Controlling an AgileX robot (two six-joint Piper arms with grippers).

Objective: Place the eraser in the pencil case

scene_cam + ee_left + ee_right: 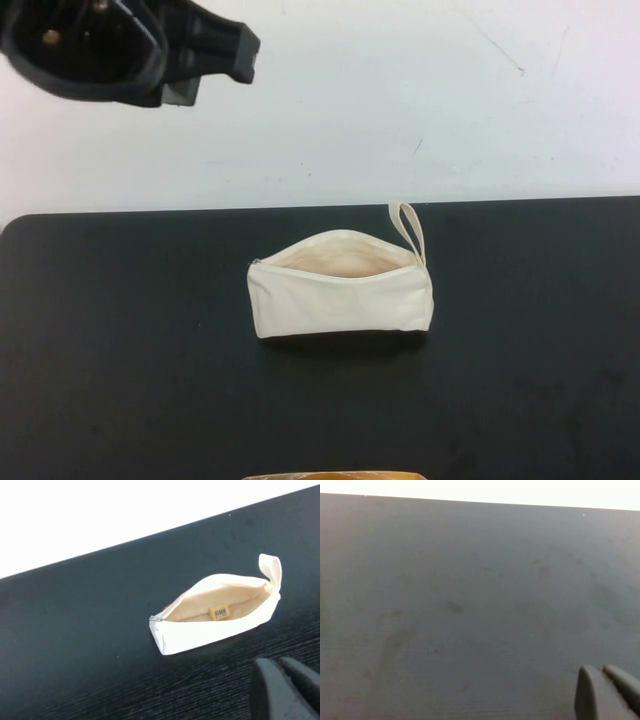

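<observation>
both grippers [287, 690] [607, 692] closed, empty; eraser [219, 612] inside pencil case [210, 630].

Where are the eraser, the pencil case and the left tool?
eraser [219, 612]: left wrist view, printed top face, inside the case.
pencil case [340, 300]: high view, front fabric wall.
left tool [285, 692]: left wrist view, dark fingers at the frame's corner, shut, empty.

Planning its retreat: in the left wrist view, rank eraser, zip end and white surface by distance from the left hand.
1. eraser, inside the pencil case
2. zip end of the case
3. white surface, beyond the table
left hand hovers beside the case; right hand over bare table.
</observation>
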